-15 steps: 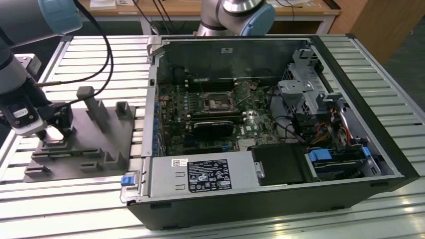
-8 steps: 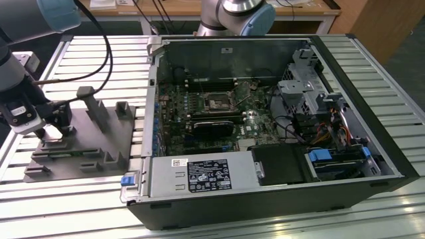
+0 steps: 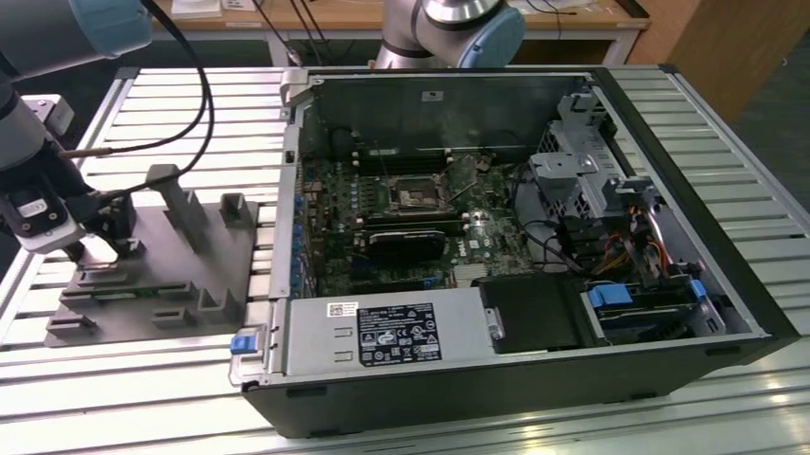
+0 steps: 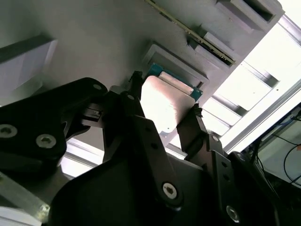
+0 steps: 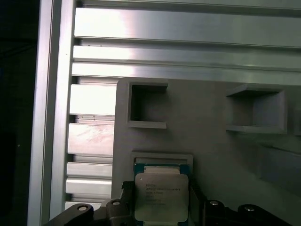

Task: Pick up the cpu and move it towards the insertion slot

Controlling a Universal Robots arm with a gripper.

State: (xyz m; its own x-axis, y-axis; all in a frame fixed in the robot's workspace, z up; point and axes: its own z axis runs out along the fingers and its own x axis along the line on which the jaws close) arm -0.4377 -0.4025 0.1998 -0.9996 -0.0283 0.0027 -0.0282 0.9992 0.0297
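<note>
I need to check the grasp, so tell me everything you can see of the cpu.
The cpu is a flat square chip with a silvery metal lid bearing small print, set on a green board that shows as a rim. It sits level in or just above a square recess of the grey fixture. The gripper is over it, and its dark fingers look pressed against two opposite edges.

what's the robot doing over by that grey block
The arm's black gripper is down over the grey plastic fixture block, at the exterior view's left. Its fingers appear closed on two opposite edges of the small silvery square cpu chip, right at its shallow recess. The square metal-framed insertion slot is inside the open black computer case, further to the exterior view's right; the chip has not been carried there yet.
</note>
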